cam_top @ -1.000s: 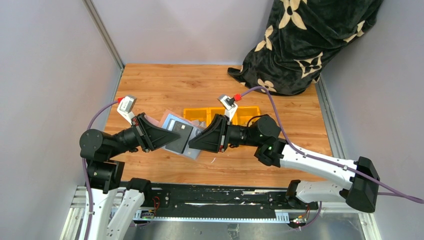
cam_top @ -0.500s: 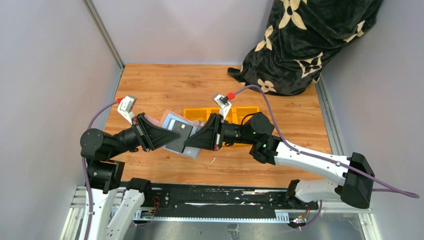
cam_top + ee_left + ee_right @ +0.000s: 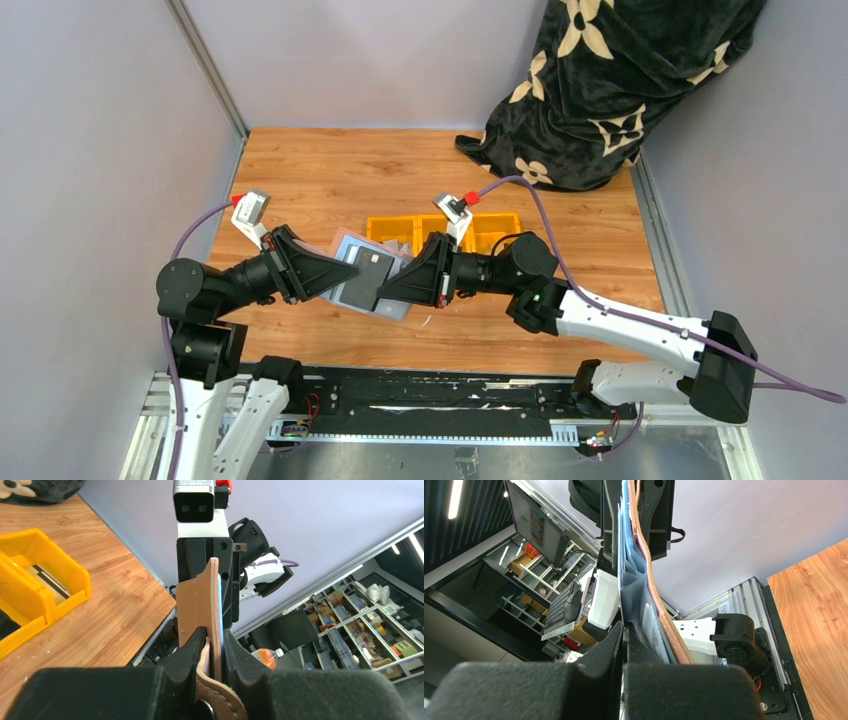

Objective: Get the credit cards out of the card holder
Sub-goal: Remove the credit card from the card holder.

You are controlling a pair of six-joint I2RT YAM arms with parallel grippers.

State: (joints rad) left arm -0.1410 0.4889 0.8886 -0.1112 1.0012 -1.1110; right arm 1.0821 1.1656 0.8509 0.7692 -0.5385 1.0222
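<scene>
The card holder [image 3: 343,245] hangs above the table between my two grippers, its grey-blue inside facing up. In the left wrist view it stands edge-on, tan outside [image 3: 195,605] to the left. My left gripper [image 3: 348,268] [image 3: 214,636] is shut on its near edge, over the tan closing tab [image 3: 220,697]. My right gripper [image 3: 386,292] [image 3: 623,627] is shut at the holder's opposite edge, beside the grey-blue slot layers [image 3: 631,587]. Whether a card edge lies between its pads I cannot tell. A dark card [image 3: 362,282] shows in the slots.
A row of yellow bins [image 3: 440,228] [image 3: 35,580] stands just behind the holder on the wooden table [image 3: 330,170]. A black flowered cloth [image 3: 620,80] is heaped at the back right. Grey walls close the left, back and right sides.
The right gripper's jaws have come together at the holder's edge. That arm slid left, then back a little to the right. The holder shifted slightly with it; the left arm barely moved.
</scene>
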